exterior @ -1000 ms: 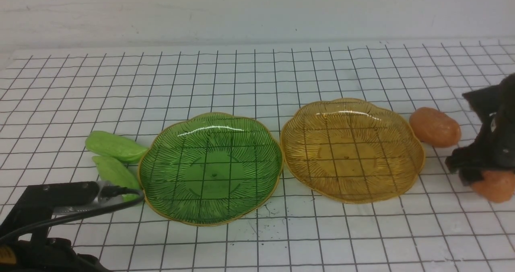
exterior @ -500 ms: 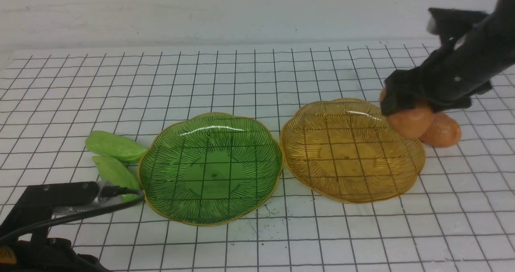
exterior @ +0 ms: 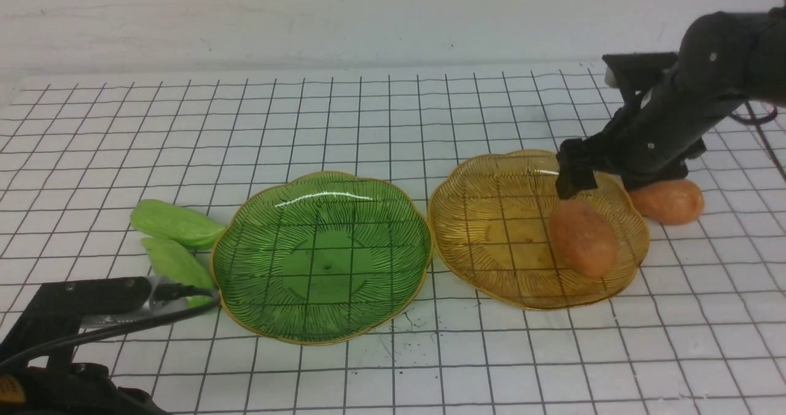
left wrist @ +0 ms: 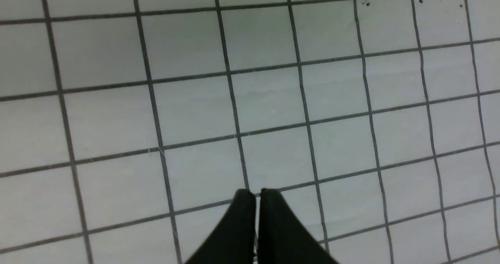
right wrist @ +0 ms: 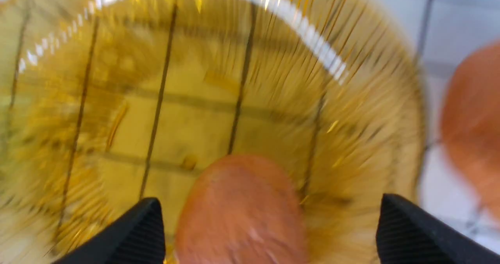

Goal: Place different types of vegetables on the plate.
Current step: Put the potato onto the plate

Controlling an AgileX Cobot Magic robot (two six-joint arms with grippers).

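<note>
1: Two potatoes, where r they vs. the R gripper (right wrist: 269,199)?
2: One potato (exterior: 582,238) lies right under it, in the yellow plate (exterior: 491,231), on the plate's right half. In the wrist pic it sits between the two fingers, w/ a gap on each side.
1: So is the gripper pinching it?
2: No. Its fingers r spread wide and hold nothing.
1: And the 2nd potato (exterior: 668,201)?
2: On the table (exterior: 393,114), just to the gripper's right. It's outside the yellow plate, beside the rim. The R arm (exterior: 694,108) hides its top a bit.
1: What abt the green plate (exterior: 319,255)?
2: It's off to the gripper's left, right next to the yellow plate. The two rims r v. close. Can't tell if they touch.
1: And the green veg?
2: 2 cukes, way off to the R gripper's left, past the green plate. The far cuke (exterior: 175,223) and the near cuke (exterior: 175,261) lie side by side on the table, by that plate's left rim. The L arm (exterior: 86,298) hides the near cuke's front end.
1: And the L gripper (left wrist: 258,191)?
2: It's low, on the L side, well apart from the R gripper. Its fingers r pressed together w/ nothing between them. In its wrist pic only the table's grid squares show in front of it.
</note>
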